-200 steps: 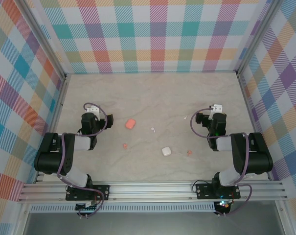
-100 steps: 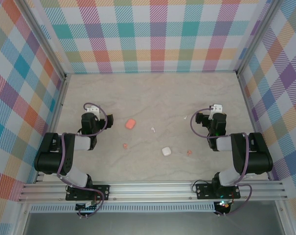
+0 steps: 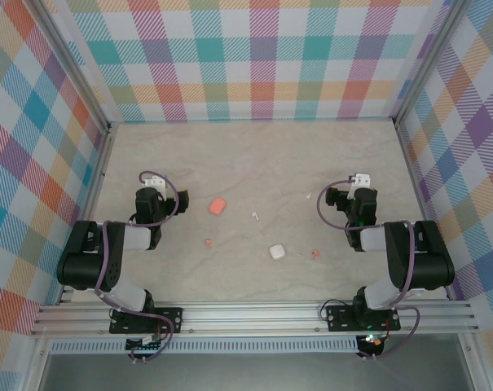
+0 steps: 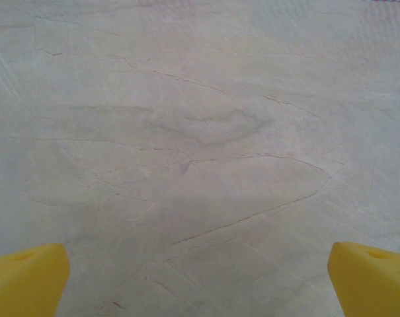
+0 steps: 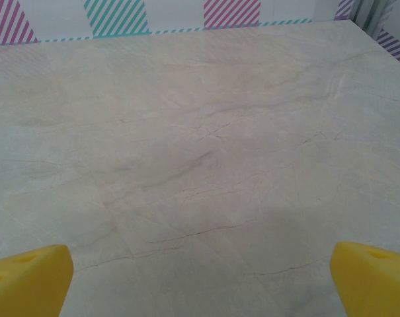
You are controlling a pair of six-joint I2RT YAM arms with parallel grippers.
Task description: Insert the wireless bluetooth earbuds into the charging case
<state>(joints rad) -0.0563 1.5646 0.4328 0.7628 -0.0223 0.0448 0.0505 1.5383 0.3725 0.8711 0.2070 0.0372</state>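
Observation:
Two small cases lie on the marble table: a salmon-pink charging case left of centre and a white charging case nearer the front. Around them are tiny earbuds: a white earbud in the middle, another white earbud toward the right, a pink earbud and a second pink earbud. My left gripper rests at the left, open, its yellow fingertips wide apart over bare table. My right gripper rests at the right, open, with yellow fingertips over bare table.
Checked walls and aluminium posts close in the table on three sides. Both arms reach out, bent, over the table from their bases on the front rail. The cases and earbuds lie between the two arms.

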